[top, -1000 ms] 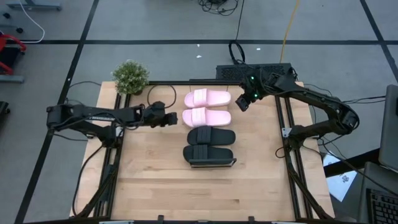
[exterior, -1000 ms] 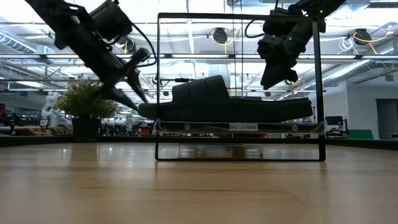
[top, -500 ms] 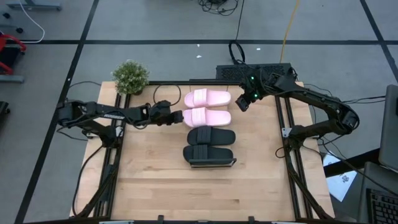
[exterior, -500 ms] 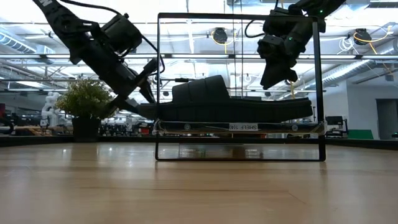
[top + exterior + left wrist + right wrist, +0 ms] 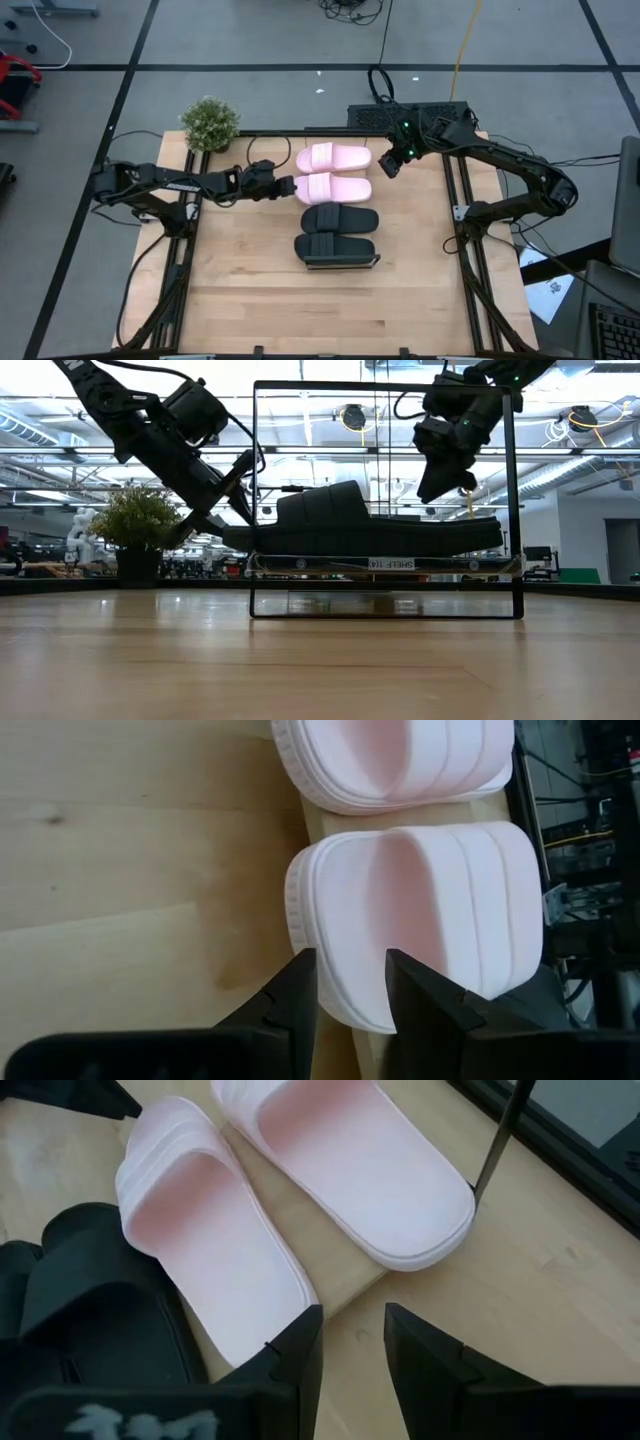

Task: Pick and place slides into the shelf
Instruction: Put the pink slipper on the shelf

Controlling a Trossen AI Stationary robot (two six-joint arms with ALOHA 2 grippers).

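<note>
Slides: all four lie in a row on the shelf mid-table, two pink slides at the far end, two black slides nearer the front. Left gripper is at the toe edge of the nearer pink slide, fingers narrowly parted around its rim. Right gripper hangs above the pink pair's other end, fingers slightly apart, holding nothing. A potted plant stands at the table's far left corner.

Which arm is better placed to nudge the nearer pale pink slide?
Left. The left gripper is open right at the nearer pale pink slide sandal; the right gripper hovers beyond its far end.
</note>
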